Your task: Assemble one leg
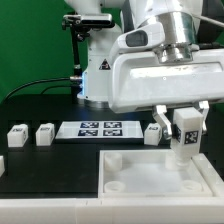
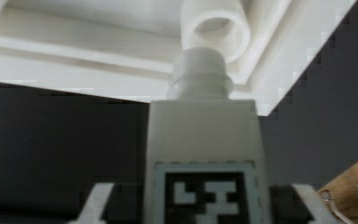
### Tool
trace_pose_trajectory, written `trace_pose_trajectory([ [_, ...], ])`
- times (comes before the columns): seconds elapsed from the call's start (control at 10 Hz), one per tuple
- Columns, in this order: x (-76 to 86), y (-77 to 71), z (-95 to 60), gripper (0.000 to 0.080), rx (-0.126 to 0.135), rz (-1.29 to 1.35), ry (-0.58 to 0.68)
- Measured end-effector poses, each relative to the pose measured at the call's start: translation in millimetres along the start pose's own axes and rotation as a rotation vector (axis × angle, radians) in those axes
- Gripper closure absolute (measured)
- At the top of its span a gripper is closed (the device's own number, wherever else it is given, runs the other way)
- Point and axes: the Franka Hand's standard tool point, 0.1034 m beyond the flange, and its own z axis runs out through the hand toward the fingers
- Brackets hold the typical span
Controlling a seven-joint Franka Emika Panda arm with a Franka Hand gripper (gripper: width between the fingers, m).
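Though pinching the leg (image 1: 187, 140) in the gripper (image 1: 186, 127), peg aimed at the corner hole (image 2: 220, 22) of the white panel (image 1: 160, 178), probably only midway: left to lower, seat and twist in.

Exterior fronts the arm (image 1: 160, 70); wrist, seemingly downward, shares the leg (image 1: 186, 130) (image 2: 202, 130).

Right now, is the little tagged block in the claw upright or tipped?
Upright. The leg hangs vertical in the gripper, tag facing the exterior camera, narrow end pointing down toward the panel.
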Motion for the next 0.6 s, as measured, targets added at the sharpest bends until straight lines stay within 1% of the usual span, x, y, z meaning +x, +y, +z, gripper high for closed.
trace_pose_trajectory([
  [0.4,-4.9,-1.1,17.2,0.0511,0.005,0.004,-0.011],
  [0.6,-8.0,-2.0,22.0,0.0511,0.006,0.005,-0.016],
])
